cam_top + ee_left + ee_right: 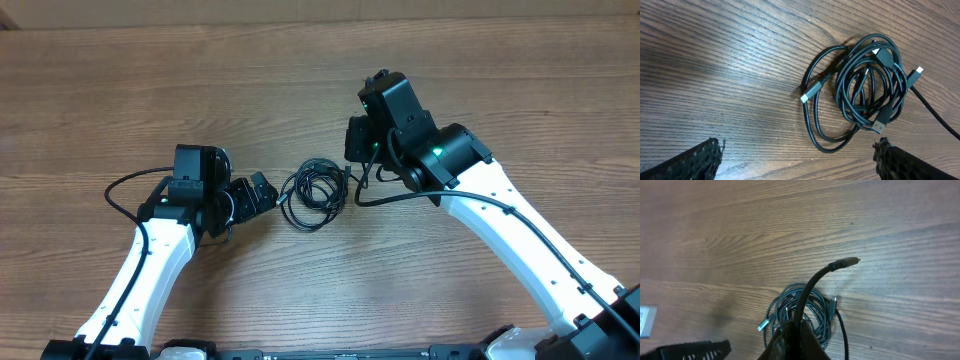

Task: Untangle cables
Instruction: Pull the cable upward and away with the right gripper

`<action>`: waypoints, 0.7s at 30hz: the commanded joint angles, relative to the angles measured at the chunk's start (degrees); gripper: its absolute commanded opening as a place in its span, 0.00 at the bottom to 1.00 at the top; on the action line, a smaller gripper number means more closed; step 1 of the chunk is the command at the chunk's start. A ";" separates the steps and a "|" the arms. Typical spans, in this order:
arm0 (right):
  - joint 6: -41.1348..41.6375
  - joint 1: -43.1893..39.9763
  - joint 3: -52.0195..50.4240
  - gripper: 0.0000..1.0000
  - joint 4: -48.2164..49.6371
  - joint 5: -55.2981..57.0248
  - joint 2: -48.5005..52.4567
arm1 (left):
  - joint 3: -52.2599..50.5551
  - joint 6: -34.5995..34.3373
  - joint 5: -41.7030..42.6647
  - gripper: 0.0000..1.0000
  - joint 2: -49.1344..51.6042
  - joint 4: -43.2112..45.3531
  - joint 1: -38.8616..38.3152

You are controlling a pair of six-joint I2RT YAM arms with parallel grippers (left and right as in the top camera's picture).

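Centrally, coiled cables (313, 193) lie between the wide-open, empty left gripper (262, 190) and right gripper (794, 332), clamped on one strand.

Blurred right gripper (796, 330) hiding part of cables (812, 282) (both cropped at bottom)

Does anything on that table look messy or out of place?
Only the cables: cords lie looped into one tangled coil on the table, plugs poking out at odd angles, one strand pinched in the right jaws.
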 commanded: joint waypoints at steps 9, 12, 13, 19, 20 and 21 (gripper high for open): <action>-11.52 -0.96 24.72 0.04 -6.45 -0.04 -0.42 | 0.87 1.16 -0.57 1.00 0.33 0.04 -0.17; -12.41 -0.96 30.12 0.04 -8.57 -0.07 -0.42 | 0.87 1.16 -0.57 0.99 0.33 0.04 -0.17; -12.41 -0.96 31.74 0.04 -9.27 -0.07 -0.44 | 0.87 1.16 -0.57 0.99 0.33 0.04 -0.17; -12.87 -0.96 36.46 0.04 -8.33 -0.02 -0.46 | 0.87 1.16 -0.57 1.00 0.33 0.04 -0.17; -13.20 -0.96 36.79 0.04 -7.37 -0.04 -0.46 | 0.87 1.16 -0.57 1.00 0.33 0.04 -0.17; -13.75 -0.96 36.92 0.04 -6.29 -0.04 -0.46 | 0.87 1.16 -0.57 1.00 0.33 0.04 -0.17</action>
